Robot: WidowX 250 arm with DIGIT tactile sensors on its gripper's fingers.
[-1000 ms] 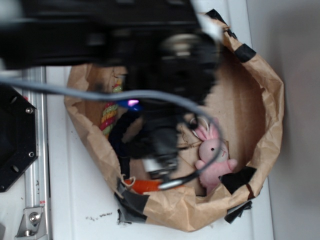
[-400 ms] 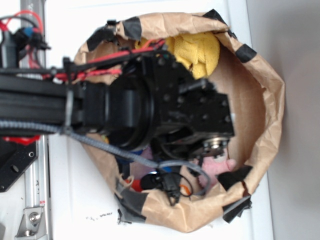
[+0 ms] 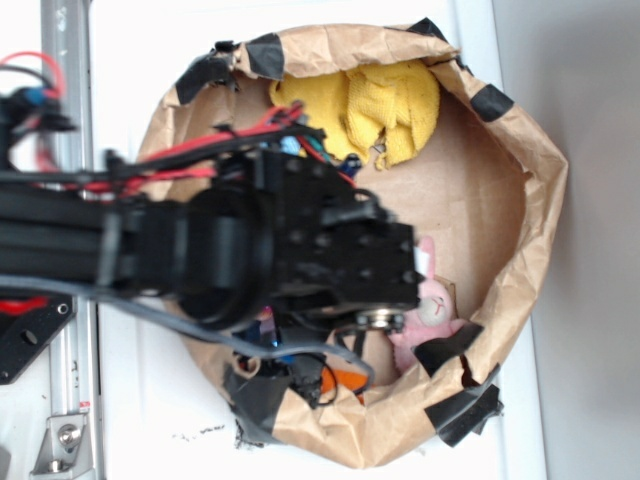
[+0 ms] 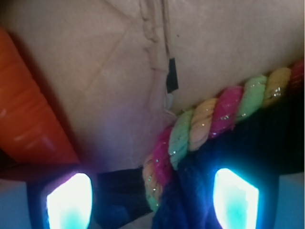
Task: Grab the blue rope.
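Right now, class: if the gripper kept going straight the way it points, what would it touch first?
Probably the blue rope lying between the fingers, with the striped rope pressed alongside; depth is uncertain.

Everything's in the bag [image 3: 540, 190]: towel [image 3: 385, 105] by the top edge, bunny [image 3: 432, 312] near the bottom-right w/ the arm [image 3: 250, 250] over it. Wrist view: striped rope [image 4: 209, 119] lies on the blue rope [image 4: 190, 200], carrot [image 4: 28, 109] at left.
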